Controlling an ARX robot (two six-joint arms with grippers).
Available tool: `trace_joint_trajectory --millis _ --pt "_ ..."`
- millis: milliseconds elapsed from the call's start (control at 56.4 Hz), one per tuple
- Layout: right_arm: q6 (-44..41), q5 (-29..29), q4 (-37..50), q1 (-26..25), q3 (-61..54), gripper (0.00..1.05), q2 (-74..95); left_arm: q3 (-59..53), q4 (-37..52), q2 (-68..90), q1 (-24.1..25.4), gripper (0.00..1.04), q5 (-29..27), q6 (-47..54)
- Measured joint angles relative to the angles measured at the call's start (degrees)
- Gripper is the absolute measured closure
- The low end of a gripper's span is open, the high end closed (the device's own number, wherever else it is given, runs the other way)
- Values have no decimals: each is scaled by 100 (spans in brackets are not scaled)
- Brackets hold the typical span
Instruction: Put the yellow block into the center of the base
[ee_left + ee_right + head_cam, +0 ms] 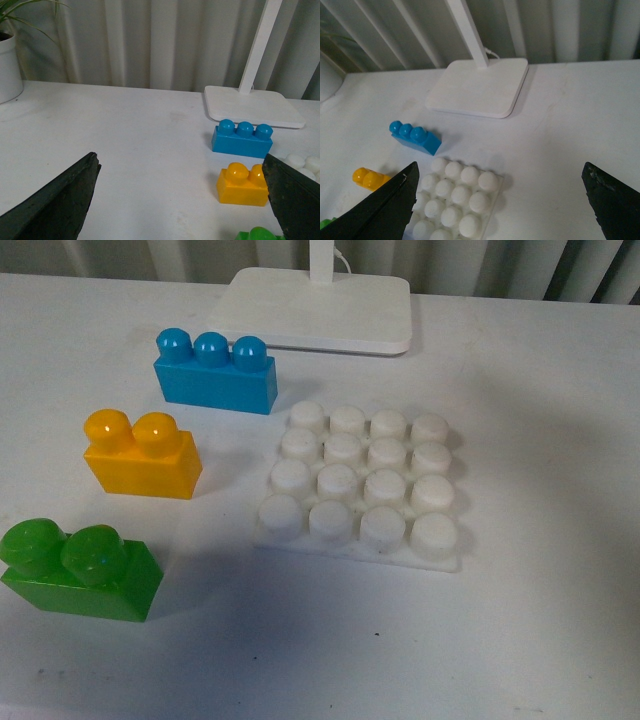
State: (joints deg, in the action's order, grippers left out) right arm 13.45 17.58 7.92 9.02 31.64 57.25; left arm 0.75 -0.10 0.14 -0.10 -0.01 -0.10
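Both grippers spread and empty, yellow block waiting beside the base

Left gripper (pixel 180 167) hangs above the table with its dark, matte fingers (pixel 55 205) set wide apart and nothing between them. Right gripper (pixel 500 172) is spread just as wide and also holds nothing. Neither arm shows in the front view.

Judging from this, the task is at its very start: the approach and pick have yet to happen. The yellow block (pixel 140 455) stands upright on the white table (pixel 540 440), to the left of the base (pixel 360 485) and clear of it, between the blue brick (pixel 215 372) behind it and the green brick (pixel 80 570) in front. It lies on the left arm's side, so that arm looks the better placed. The next move likely calls for lowering over the block, closing on its flat side walls below the studs, then lifting it across to the base's middle studs and pressing straight down.

The block is glossy yellow-orange plastic, boxy, with two domed studs on top; its smooth sides may slip under a light grip. The base is a flat white plate carrying a four-by-four grid of round, flat-topped studs, none of them occupied. A smooth white lamp stand (pixel 315 310) sits behind it, well out of the way
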Motion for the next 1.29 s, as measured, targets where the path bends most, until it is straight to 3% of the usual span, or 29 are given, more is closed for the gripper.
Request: trace_joint_trajectory --millis 248,408,443,514,585,957,1293 --pt "280 444 13 -1054 -780 9 -1499 0 0 0 0 6 0 0" --pt "361 461 13 -1108 -804 9 -1609 -2 0 0 0 6 0 0" --pt "289 203 166 -1069 -870 11 -1613 0 0 0 0 6 0 0" --pt "-391 -1143 1080 -933 -1290 25 -1770 0 0 0 0 6 -2 0" --pt "-870 -1698 1346 -927 -1547 37 -1967 0 0 0 0 6 -2 0" --pt "-1303 -1759 1355 -918 -2415 103 -2815 0 0 0 0 6 0 0" --pt "-1322 -1757 966 -918 -2822 104 -3609 0 0 0 0 6 0 0"
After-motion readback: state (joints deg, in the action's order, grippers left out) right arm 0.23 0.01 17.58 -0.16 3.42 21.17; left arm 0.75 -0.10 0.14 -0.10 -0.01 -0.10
